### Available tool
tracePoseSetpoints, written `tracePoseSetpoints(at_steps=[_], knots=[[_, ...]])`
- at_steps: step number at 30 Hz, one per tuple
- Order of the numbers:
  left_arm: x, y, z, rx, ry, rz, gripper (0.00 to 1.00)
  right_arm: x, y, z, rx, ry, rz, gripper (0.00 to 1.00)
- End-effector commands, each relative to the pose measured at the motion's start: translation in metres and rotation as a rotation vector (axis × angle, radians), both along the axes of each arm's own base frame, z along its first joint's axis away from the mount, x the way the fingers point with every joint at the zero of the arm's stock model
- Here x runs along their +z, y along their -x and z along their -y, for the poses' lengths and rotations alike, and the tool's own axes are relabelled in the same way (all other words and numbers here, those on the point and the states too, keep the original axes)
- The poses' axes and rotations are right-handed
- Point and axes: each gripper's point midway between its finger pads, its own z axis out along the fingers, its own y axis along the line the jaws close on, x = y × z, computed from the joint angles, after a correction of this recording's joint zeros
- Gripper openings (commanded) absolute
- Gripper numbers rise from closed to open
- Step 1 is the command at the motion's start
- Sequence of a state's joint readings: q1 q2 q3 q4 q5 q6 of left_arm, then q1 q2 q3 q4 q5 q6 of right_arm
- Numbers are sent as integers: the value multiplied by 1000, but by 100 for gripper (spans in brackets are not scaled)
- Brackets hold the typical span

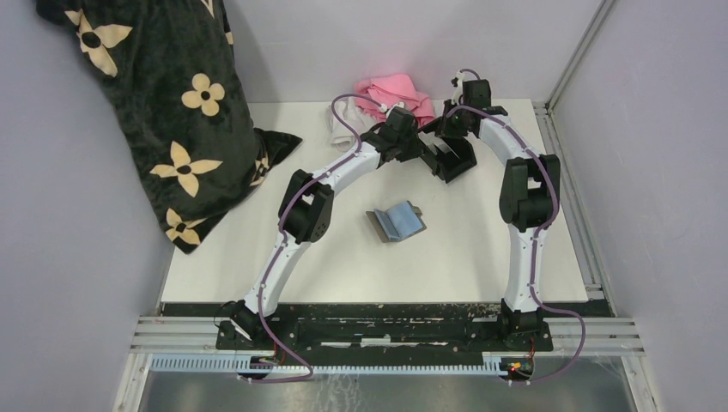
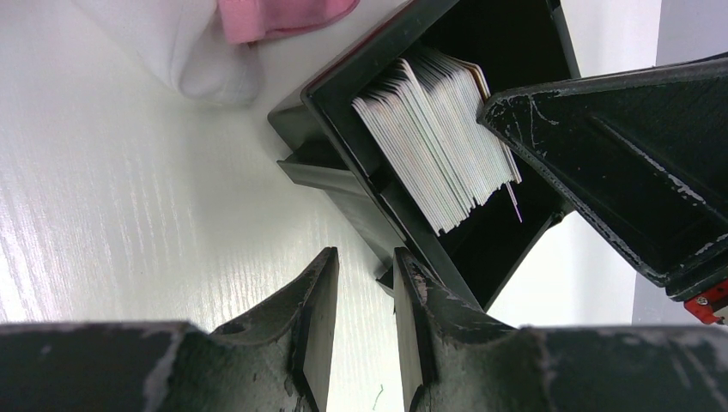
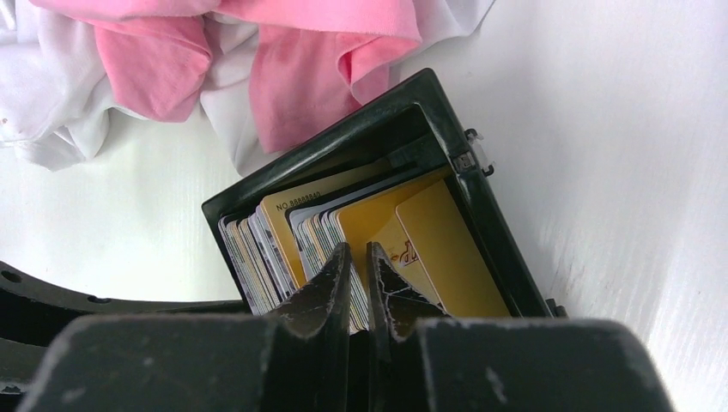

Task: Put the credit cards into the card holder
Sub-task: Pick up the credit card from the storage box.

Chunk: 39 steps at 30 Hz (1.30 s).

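The black card holder (image 1: 459,163) stands at the back of the table, between both grippers. It holds a tight stack of credit cards (image 3: 446,249) on edge, white edges (image 2: 438,129) upward, with yellow faces on the outer ones. My right gripper (image 3: 359,249) reaches down into the holder (image 3: 343,142), its jaws nearly together with a few card edges pinched between them. My left gripper (image 2: 365,256) is open just outside the holder (image 2: 360,64). Its right finger (image 2: 416,292) rests against the box's lower corner, and only bare table shows between its jaws.
A light blue folding wallet (image 1: 396,221) lies open mid-table. Pink and white cloth (image 1: 395,90) is heaped right behind the holder. A big black flowered blanket (image 1: 163,112) fills the left rear. A metal rail (image 1: 567,172) borders the right edge.
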<state>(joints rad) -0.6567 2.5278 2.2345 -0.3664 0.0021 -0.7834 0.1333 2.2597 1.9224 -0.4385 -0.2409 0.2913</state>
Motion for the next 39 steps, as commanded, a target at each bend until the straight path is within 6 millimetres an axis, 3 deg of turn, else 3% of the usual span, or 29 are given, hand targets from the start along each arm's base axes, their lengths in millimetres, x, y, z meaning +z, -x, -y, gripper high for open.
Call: tracePoseSetpoints(at_steps=[1,10,27,39], knots=[[24,-9,18,12,78,51,37,29,4,-3,10,-26,50,12],[26,-6,20,7,75,51,37,44,8,0,0,-20,78,4],[30,-6,21,6,75,56,37,57,9,0,-5,-29,97,6],[30,-4,19,5,68,54,37,73,14,5,-18,6,128,1]])
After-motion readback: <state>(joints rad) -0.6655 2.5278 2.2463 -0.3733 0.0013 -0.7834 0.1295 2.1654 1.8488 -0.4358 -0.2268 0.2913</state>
